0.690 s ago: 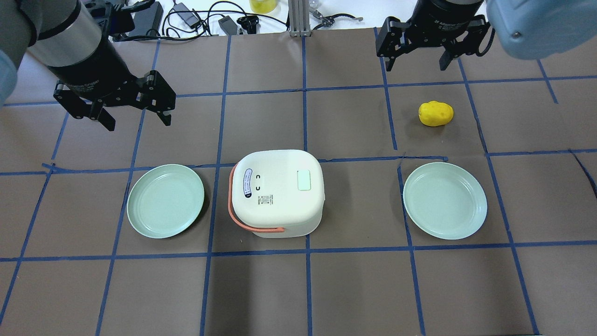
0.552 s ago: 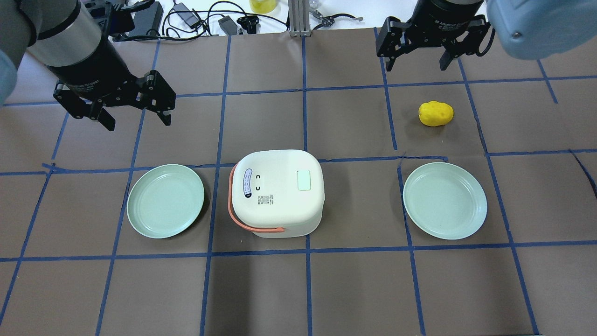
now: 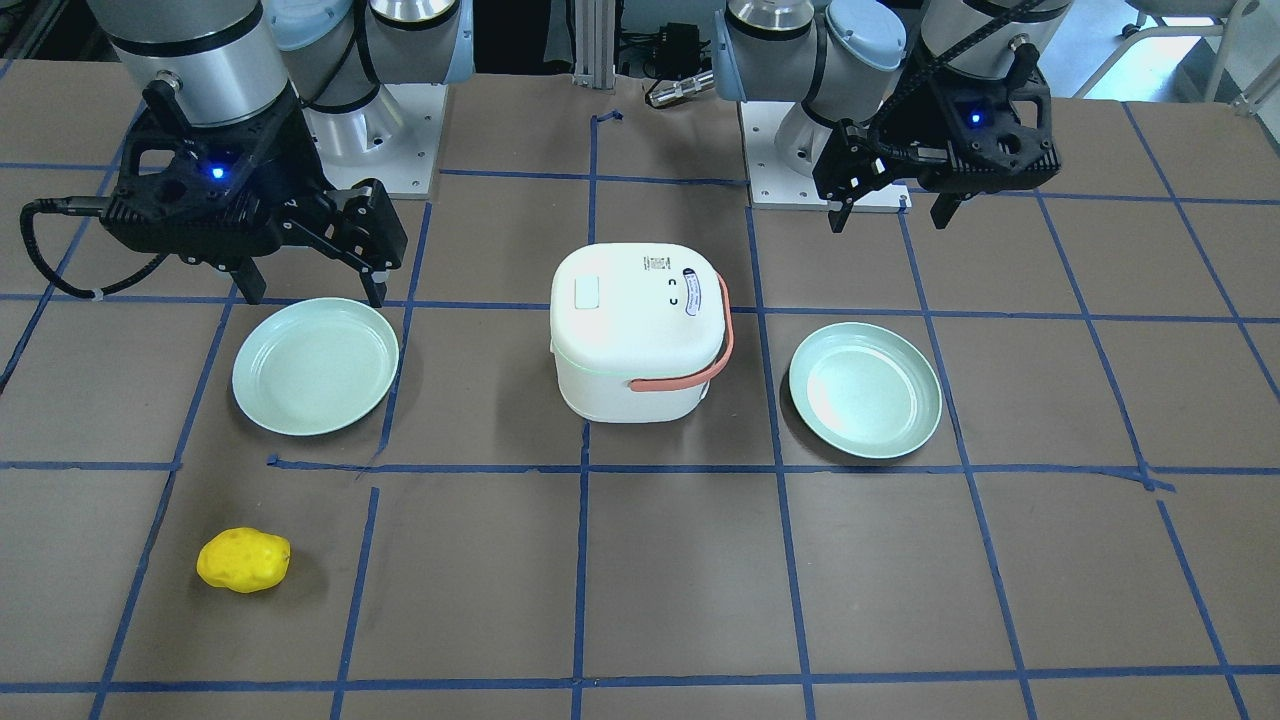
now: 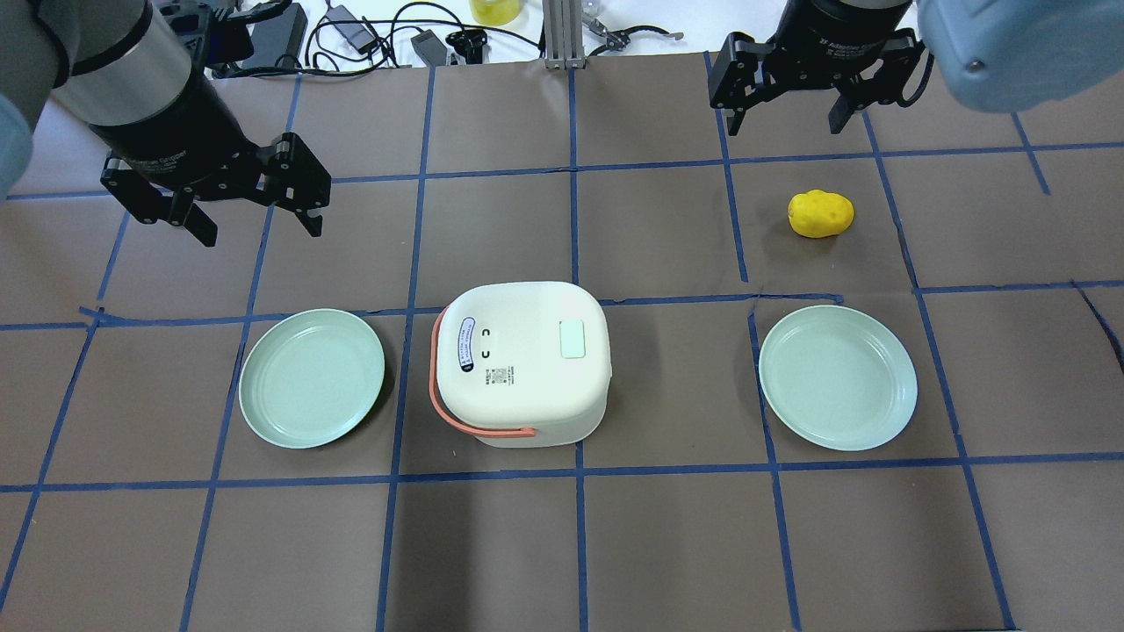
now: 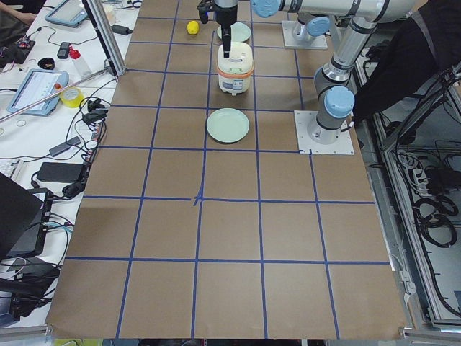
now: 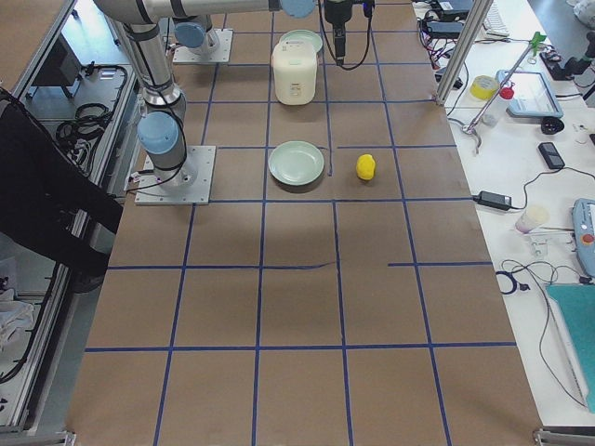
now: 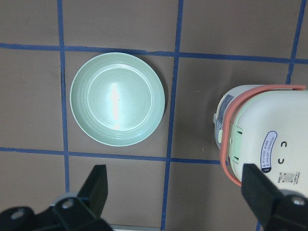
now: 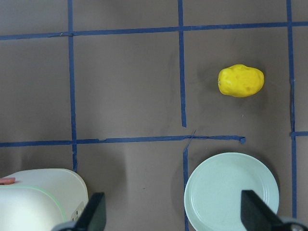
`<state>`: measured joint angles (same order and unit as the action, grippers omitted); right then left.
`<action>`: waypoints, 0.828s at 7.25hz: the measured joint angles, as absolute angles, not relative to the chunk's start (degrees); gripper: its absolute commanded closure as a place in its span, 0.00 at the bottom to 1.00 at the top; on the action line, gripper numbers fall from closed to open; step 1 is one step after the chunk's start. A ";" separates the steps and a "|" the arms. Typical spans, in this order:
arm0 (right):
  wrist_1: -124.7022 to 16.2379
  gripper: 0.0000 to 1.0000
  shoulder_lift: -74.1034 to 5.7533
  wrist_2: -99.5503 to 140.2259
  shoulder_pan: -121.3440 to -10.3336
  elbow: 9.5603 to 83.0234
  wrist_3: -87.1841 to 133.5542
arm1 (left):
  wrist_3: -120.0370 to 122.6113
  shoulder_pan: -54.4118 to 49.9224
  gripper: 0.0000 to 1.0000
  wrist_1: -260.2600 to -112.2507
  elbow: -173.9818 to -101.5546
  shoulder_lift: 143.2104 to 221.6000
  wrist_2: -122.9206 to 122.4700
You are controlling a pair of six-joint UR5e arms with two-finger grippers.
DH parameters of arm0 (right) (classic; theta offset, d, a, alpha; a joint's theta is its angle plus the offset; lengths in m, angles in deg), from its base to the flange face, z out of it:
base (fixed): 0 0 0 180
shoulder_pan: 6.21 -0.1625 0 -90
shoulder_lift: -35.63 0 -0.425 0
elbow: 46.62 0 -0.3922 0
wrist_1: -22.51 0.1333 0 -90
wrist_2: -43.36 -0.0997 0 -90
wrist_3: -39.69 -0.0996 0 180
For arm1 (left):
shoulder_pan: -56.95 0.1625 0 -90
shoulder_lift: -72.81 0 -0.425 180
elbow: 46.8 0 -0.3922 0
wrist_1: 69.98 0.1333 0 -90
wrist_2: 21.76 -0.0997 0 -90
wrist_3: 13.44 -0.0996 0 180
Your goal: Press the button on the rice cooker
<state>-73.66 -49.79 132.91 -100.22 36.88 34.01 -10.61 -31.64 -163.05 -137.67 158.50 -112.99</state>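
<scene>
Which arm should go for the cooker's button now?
Right, probably: the button sits on the rice cooker's right side, nearer the right gripper; the left gripper would have to reach across its top. Both are open.

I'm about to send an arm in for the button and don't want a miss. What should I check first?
1. Button on the rice cooker lid uncovered: ok.
2. Orange handle folded down, off the button: ok.
3. Left end effector empty, jaws open: ok.
4. Right end effector empty, jaws open: ok.
5. Either end effector over the button: not ok, both hang beyond the cooker, off to its sides.
6. Cooker powered: cannot tell.
</scene>
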 measured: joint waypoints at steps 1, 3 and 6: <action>-73.59 0.03 -49.79 132.59 -100.21 36.88 33.99 | -10.59 -31.64 0.00 -163.05 -137.68 158.50 -112.99; -73.50 0.04 -49.80 132.32 -100.33 36.94 33.60 | -10.62 -31.64 0.00 -163.05 -137.68 158.50 -112.99; -73.46 0.04 -49.80 132.28 -100.72 37.14 33.12 | -10.57 -31.64 0.00 -163.05 -137.68 158.50 -112.99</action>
